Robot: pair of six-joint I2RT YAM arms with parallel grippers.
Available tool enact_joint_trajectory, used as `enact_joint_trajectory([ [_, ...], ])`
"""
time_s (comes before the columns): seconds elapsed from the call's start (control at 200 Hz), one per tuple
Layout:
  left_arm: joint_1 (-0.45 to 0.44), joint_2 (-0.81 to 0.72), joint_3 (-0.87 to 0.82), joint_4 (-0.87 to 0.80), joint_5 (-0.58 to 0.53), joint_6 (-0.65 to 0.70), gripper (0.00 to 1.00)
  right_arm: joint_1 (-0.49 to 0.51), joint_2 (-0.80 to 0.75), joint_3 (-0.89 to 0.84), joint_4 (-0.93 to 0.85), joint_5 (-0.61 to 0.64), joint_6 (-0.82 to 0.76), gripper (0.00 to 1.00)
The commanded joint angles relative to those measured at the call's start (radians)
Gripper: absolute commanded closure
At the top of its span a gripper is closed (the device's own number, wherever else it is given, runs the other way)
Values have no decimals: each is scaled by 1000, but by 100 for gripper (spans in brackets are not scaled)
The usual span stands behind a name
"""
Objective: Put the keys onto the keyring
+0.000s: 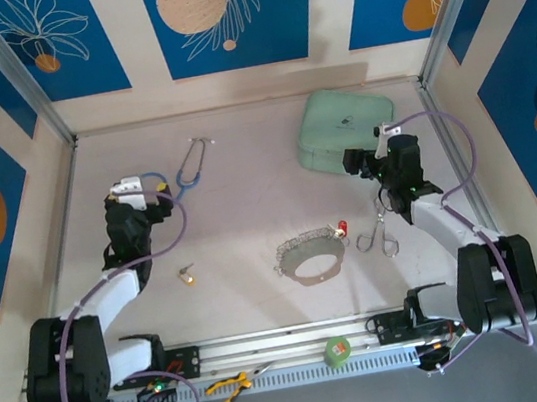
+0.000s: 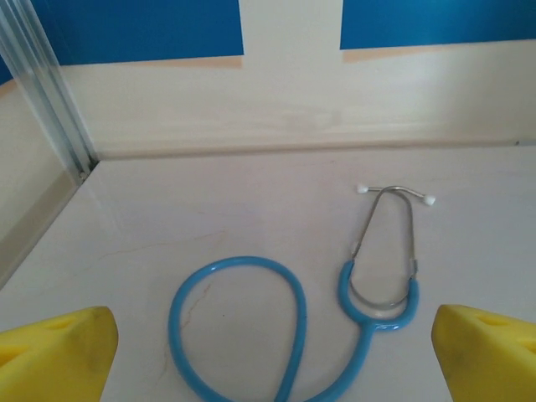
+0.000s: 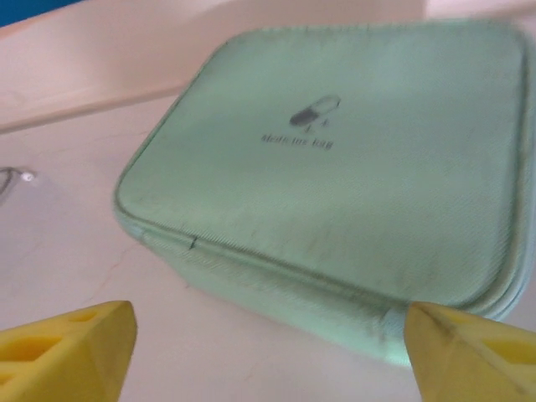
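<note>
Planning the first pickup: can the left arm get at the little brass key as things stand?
Probably yes. The brass key lies alone on the left arm's side, nothing over or against it. The left claw is open and empty but points away, toward the blue stethoscope, so it must swing back.

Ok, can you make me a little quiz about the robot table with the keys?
1. True or false: the tiny brass key already hangs on the keyring.
2. The left wrist camera looks down at: A) a blue stethoscope, B) a teddy bear, C) a banana.
3. What colour is the small tag on the keyring?
Key: 1 false, it lies apart from it; 2 A; 3 red.
</note>
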State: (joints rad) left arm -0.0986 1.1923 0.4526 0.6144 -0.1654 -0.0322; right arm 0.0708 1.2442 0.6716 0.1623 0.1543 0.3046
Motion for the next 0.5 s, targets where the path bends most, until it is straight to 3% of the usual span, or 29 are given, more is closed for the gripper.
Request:
enact_joint_trajectory([
  [0.0,-11,-47,61,-202,76,-102,4,35,-3,84,-393,-39,185,20],
  [0.13,-58,-88,102,-341,124,-167,4,118,-1,154,-618,-31,234,26],
  [0.25,-129,-98,133,-451,155,-231,5,178,20,207,-787,-27,273,42],
  [0.3,-176,-94,135,-474,155,-258,6,205,37,221,-841,-28,283,50],
  [0.495,-408,-44,135,-504,116,-357,6,283,87,229,-896,-99,288,60],
])
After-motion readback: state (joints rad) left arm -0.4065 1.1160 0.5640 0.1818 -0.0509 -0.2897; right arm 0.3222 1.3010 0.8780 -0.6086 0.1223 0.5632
